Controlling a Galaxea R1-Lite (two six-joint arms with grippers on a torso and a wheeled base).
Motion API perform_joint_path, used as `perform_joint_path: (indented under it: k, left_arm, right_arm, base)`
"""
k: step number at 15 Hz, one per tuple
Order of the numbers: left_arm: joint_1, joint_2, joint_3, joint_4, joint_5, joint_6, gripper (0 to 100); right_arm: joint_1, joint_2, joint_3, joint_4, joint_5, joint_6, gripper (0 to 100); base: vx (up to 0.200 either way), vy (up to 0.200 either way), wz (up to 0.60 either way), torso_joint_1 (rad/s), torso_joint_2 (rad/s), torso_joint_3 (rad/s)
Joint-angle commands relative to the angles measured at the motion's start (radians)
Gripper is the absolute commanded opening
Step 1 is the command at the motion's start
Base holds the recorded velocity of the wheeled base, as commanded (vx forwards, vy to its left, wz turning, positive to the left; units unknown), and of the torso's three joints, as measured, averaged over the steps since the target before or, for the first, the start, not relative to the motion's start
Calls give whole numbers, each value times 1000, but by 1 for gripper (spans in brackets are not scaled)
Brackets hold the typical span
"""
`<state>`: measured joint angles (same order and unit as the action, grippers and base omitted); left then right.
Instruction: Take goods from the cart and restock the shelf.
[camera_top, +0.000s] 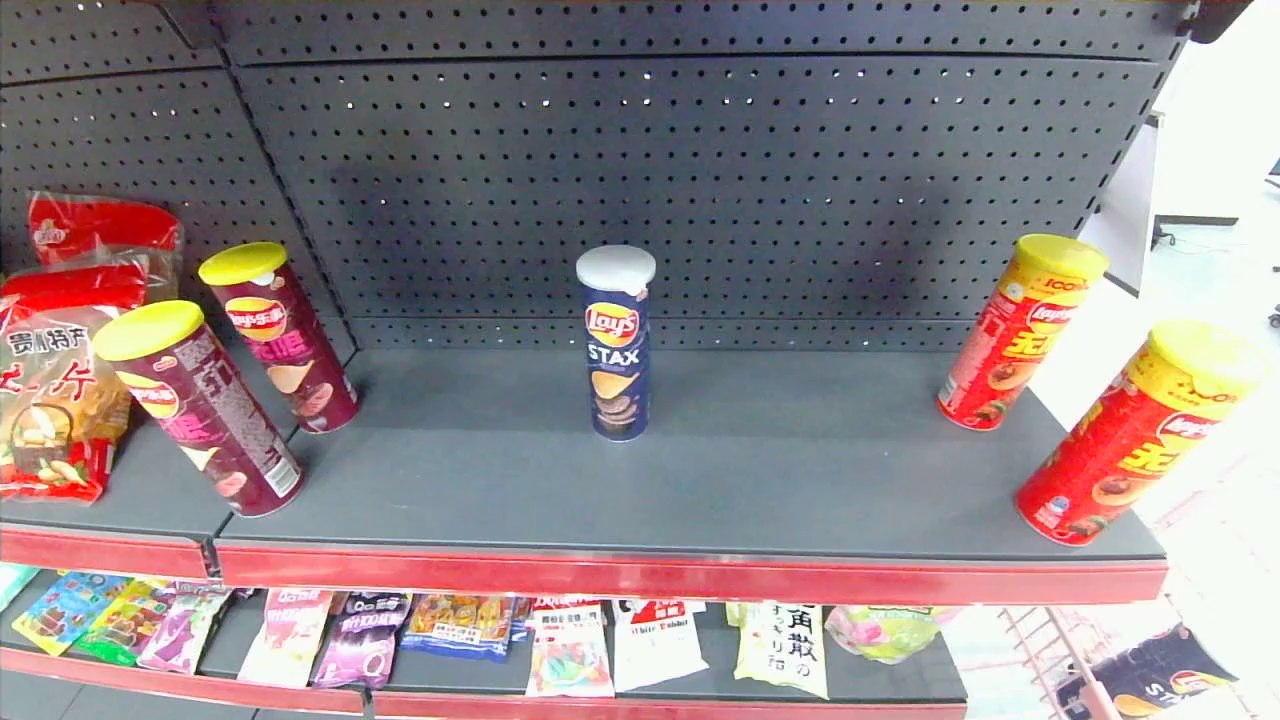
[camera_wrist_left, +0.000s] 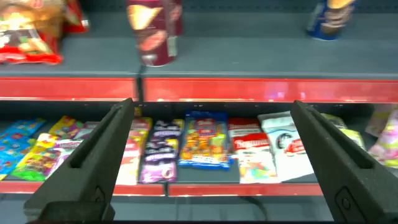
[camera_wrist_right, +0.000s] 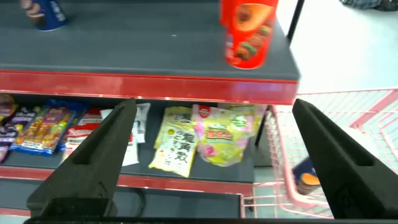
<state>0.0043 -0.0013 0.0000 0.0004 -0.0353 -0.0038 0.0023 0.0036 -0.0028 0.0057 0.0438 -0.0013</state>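
I'm at the fetching step, with nothing in hand yet; the left gripper (camera_wrist_left: 211, 107) has its fingers spread apart around empty air, and the right gripper (camera_wrist_right: 214, 104) is likewise wide open and empty; both face the shelving front.

Dead ahead at twelve o'clock is the dark grey metal shelf with a red front edge (camera_top: 760, 480); at its middle a dark blue cardboard crisp tube with a white lid (camera_top: 617, 345) stands upright and alone; two maroon tubes with yellow lids (camera_top: 205, 420) sit at about ten o'clock, and two red tubes with yellow lids (camera_top: 1020, 332) at about two o'clock, with bare board either side of the blue one.

The goods I want are low at five o'clock; the pink wire cart (camera_top: 1045, 640) shows there, and inside it lies another dark blue tube (camera_top: 1150, 680), seemingly on its side; the right wrist camera catches it too, down through the wires.

My judgement: the next move belongs to the right arm; turn toward five o'clock, drop into the cart, and close across the tube's barrel; the wires leave little room, so I'd come in from above.
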Motion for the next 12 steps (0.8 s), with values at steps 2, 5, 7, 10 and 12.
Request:
perform_joint_path:
  k: [2,5,7,10,12]
  left_arm:
    - [0,1,0,0,0,-1,100]
    - [0,1,0,1,0,-1,100]
    - [0,1,0,0,0,-1,100]
    - [0,1,0,1,0,-1,100]
    - [0,1,0,0,0,-1,100]
  right_arm:
    - [1,-1,0,0,1,0,100]
    - [1,-1,0,0,2,0,100]
    - [1,-1,0,0,1,0,100]
    - [1,-1,0,0,2,0,100]
    - [1,-1,0,0,2,0,100]
  base:
    - [0,-200,0,0,2,2]
    - [0,-200,0,5,7,4]
    - [0,-200,0,0,7,-2]
    - [0,-133,0,3,3,3]
    - [0,0,0,0,0,0]
